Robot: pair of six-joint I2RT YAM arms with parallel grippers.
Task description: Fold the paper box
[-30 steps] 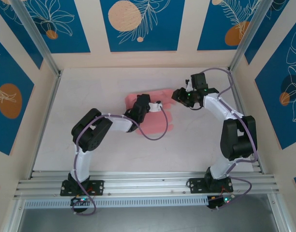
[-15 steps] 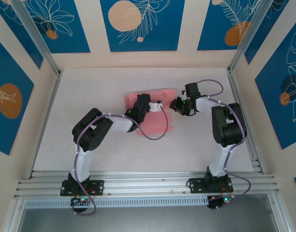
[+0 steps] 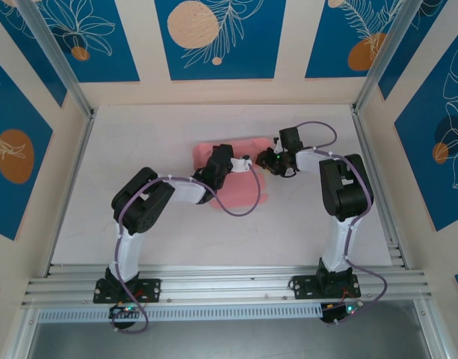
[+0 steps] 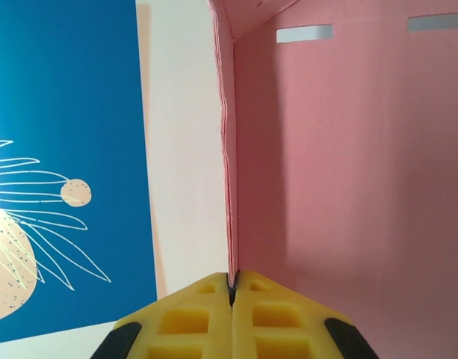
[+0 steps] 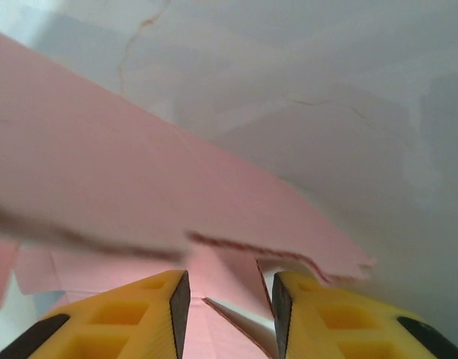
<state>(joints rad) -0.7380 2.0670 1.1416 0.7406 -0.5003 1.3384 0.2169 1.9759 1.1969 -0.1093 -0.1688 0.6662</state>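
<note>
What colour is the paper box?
The paper box is plain pink; the left wrist view shows it best.

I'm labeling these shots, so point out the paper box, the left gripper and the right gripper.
paper box (image 4: 348, 187), left wrist view, on its flat pink panel.
left gripper (image 4: 231, 286), left wrist view, between its shut yellow fingertips.
right gripper (image 5: 230, 292), right wrist view, gap between its fingertips.
</note>
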